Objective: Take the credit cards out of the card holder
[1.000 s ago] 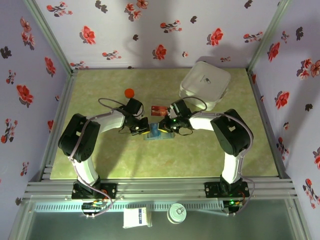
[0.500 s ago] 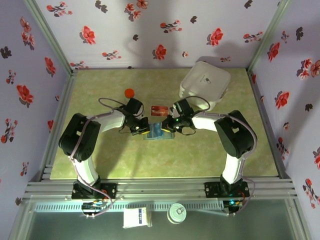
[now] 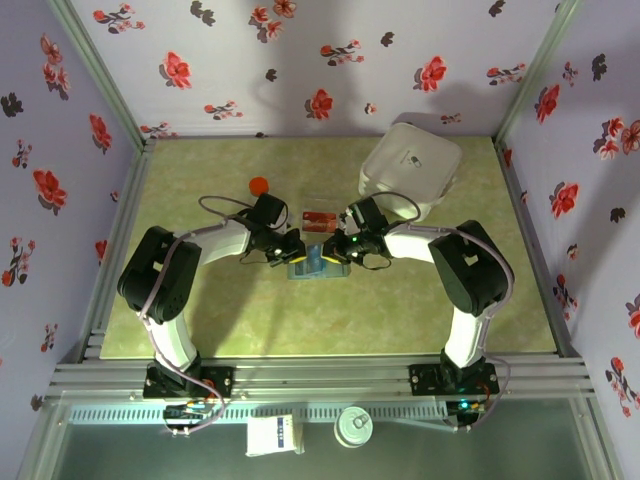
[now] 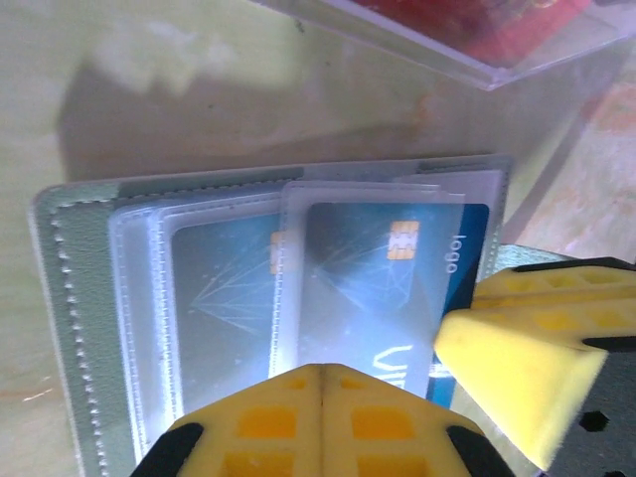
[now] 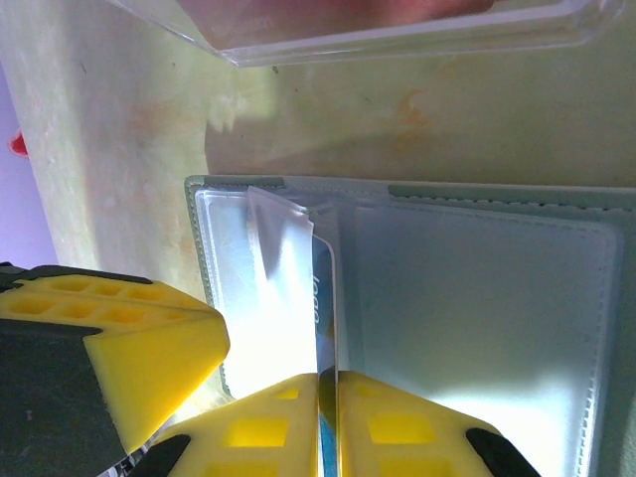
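The grey-blue card holder [image 3: 313, 266] lies open on the table between both grippers. Its clear sleeves [image 4: 139, 298] show in the left wrist view, with one blue credit card [image 4: 378, 268] partly slid out of its sleeve and another blue card [image 4: 214, 288] tucked in a pocket. My left gripper [image 4: 323, 370] is shut, its tips over the sleeves in the holder's left part. My right gripper [image 5: 329, 381] is shut on the edge of the blue card [image 5: 324, 293], which stands on edge over the holder [image 5: 497, 298]. Each wrist view also shows the other gripper's yellow fingers [image 4: 517, 348] close by.
A clear plastic box [image 3: 318, 221] with red cards inside lies just beyond the holder, its edge in both wrist views [image 4: 477, 45] [image 5: 397, 30]. A large white rounded case [image 3: 410, 168] stands at the back right. A small orange ball [image 3: 259, 185] sits at the back left.
The left gripper has edged slightly right over the holder, closer to the right one. Both grips are unchanged.
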You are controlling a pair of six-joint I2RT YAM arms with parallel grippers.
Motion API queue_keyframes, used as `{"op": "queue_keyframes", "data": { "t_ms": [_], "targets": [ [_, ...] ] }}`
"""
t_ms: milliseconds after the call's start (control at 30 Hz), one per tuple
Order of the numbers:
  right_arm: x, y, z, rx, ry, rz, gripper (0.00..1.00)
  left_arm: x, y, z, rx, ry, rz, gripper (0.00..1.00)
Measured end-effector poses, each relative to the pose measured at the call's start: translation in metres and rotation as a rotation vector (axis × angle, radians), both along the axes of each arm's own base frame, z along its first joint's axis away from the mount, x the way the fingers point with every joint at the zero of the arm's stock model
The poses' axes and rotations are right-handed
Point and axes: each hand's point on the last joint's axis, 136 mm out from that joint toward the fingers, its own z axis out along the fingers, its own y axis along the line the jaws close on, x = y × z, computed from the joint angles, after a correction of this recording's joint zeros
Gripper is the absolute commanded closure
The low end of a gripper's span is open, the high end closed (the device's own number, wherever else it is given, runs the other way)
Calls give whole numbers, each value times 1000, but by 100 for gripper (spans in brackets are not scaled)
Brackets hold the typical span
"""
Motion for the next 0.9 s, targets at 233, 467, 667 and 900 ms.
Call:
{"op": "queue_keyframes", "data": {
  "t_ms": [233, 467, 667, 900],
  "targets": [
    [0, 0, 0, 0, 0, 0, 87, -1, -2, -7, -7, 18, -8, 100],
    [0, 0, -1, -1, 2, 0, 87, -5, 2, -17, 32, 49, -13, 100],
    [-1, 0, -2, -3, 4, 0, 86, -4, 4, -18, 65, 49, -26, 100],
    [-1, -2, -4, -9, 3, 4, 86, -3, 6, -18, 88, 50, -40, 100]
  ]
}}
